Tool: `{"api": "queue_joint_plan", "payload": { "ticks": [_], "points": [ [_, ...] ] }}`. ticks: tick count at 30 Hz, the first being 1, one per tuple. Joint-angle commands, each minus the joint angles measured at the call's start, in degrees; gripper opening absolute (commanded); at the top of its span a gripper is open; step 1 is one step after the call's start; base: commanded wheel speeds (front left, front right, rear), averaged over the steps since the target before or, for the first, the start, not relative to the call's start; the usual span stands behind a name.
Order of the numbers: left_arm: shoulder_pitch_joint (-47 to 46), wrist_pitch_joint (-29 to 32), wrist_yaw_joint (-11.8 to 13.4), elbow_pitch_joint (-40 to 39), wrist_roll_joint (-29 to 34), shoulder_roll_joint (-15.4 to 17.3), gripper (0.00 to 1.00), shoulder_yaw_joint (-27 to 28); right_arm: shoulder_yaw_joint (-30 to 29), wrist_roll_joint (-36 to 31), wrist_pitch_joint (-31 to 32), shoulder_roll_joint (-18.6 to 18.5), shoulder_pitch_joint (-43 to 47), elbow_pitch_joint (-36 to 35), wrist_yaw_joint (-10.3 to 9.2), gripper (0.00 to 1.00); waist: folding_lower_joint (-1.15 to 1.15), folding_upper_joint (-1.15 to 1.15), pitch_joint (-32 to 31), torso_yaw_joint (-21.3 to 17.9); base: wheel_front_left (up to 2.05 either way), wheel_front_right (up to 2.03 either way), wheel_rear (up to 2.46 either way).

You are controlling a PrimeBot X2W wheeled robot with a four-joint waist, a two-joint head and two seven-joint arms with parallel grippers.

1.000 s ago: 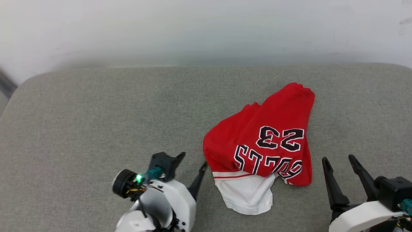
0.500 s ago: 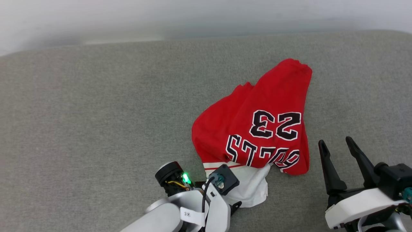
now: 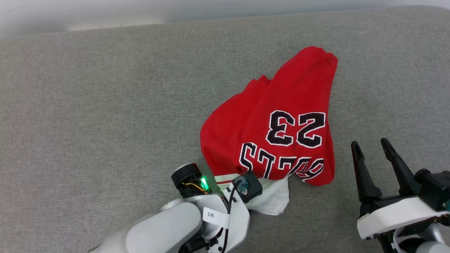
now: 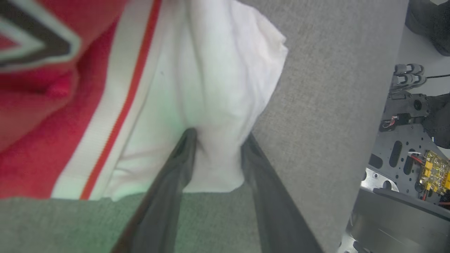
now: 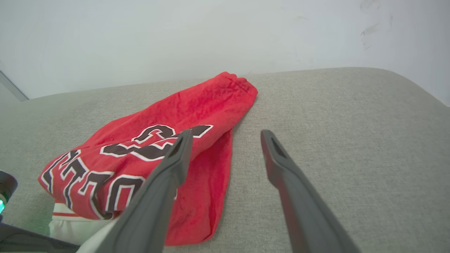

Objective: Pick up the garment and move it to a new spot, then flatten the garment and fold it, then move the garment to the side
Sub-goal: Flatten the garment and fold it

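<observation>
The garment point(image 3: 281, 105) lies crumpled on the grey cushion, red with black "23" and lettering facing up, upside down to me. Its white sleeve point(image 3: 272, 202) with striped trim sticks out at the near edge. My left wrist point(image 3: 242, 186) sits over that sleeve. In the left wrist view my left gripper point(image 4: 218, 135) is open, its two fingers astride a fold of the white sleeve point(image 4: 211, 70) and touching it on both sides. My right gripper point(image 3: 370, 143) stands open to the right of the garment, clear of it; its own view shows the gripper point(image 5: 226, 133) beside the garment point(image 5: 197, 105).
The grey padded surface point(image 3: 88, 105) stretches wide to the left and behind the garment. A pale wall point(image 5: 175, 35) runs along its far edge. In the left wrist view the surface's near edge drops to the robot's metal base point(image 4: 404, 140).
The head camera has tipped down, shifting the whole picture. My left arm swung right from bare cushion onto the white sleeve, and its fingers have begun narrowing. The right gripper stays open.
</observation>
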Motion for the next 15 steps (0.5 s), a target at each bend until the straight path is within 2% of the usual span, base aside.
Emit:
{"api": "queue_joint_plan", "payload": {
  "ticks": [1,3,6,10,15],
  "points": [
    [1.8,-0.3,0.0,3.1,-0.5,1.1,0.00,-2.1,-0.2,0.2,-0.3,0.1,-0.7,0.2,-0.02,1.00,0.00,0.00,-0.3,0.2,0.00,0.00,0.00],
    [1.0,-2.4,0.0,3.4,-0.3,1.2,0.00,-1.2,-0.6,0.5,-0.3,0.1,-0.4,0.4,-0.02,1.00,0.00,0.00,-0.9,0.6,0.00,0.00,0.00],
    [0.5,-6.5,1.4,2.5,-0.1,2.0,0.00,1.5,-1.3,0.7,-0.2,0.1,0.2,0.9,-0.02,1.00,0.00,0.00,-2.4,1.4,0.00,0.00,0.00],
    [1.5,-10.7,5.0,-1.4,0.1,4.0,0.00,4.6,-2.0,1.3,-0.1,0.1,1.1,1.6,-0.02,1.00,0.00,0.00,-5.1,2.8,0.00,0.00,0.00],
    [4.8,-12.1,10.0,-7.7,-0.8,9.2,0.00,7.5,-2.8,2.1,0.3,0.1,2.5,2.4,-0.02,1.00,0.00,0.00,-8.3,4.6,0.00,0.00,0.00]
  ]
}}
